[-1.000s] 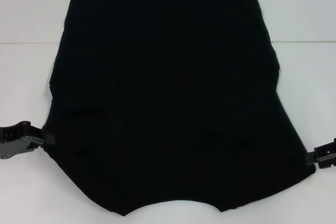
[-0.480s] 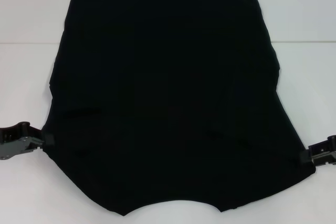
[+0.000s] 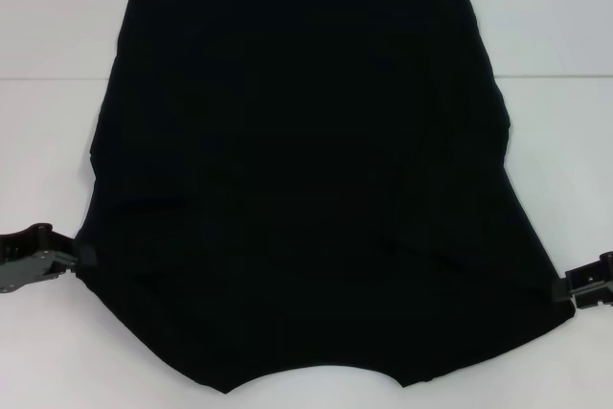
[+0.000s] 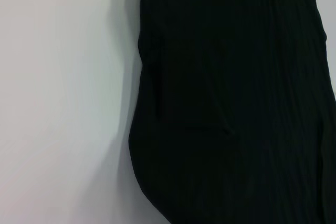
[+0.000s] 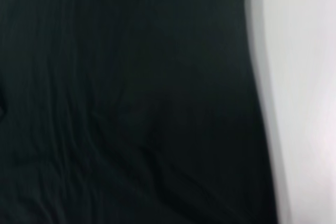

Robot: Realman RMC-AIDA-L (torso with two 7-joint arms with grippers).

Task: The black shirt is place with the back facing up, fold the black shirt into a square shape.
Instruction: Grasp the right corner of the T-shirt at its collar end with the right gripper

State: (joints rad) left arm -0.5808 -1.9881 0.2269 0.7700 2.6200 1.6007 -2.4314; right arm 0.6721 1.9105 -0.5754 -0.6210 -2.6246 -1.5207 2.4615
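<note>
Since 0.5 s ago, the right gripper has slid slightly outward along the black shirt's right edge, while the left gripper stays at the left edge. Whether either pinches fabric cannot be told. That shirt lies spread flat across the white table, neckline nearest the robot.

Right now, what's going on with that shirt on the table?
The black shirt lies spread on the white table, its sleeves apparently already folded in. The left gripper sits at its near left edge and the right gripper at its near right corner. Whether either holds the fabric cannot be told.
</note>
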